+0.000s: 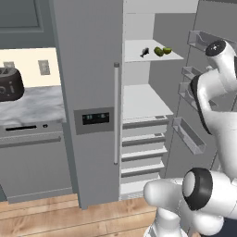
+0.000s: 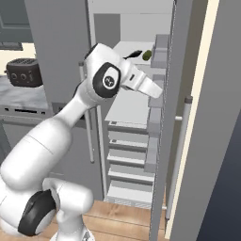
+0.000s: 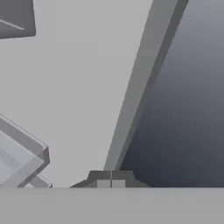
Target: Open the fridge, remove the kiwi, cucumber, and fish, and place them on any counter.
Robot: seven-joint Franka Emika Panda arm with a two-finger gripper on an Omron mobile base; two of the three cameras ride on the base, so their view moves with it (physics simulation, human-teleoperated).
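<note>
Fridge is standing with its right door swung wide, so the opening step looks done and retrieval is coming up. Gripper is sitting with its fingers pressed together, empty, close against the inner face of that door. On the upper white shelf the fish, cucumber and kiwi are lying side by side. Next, I'd say, it needs to open up and reach in. The counter is waiting at left.
</note>
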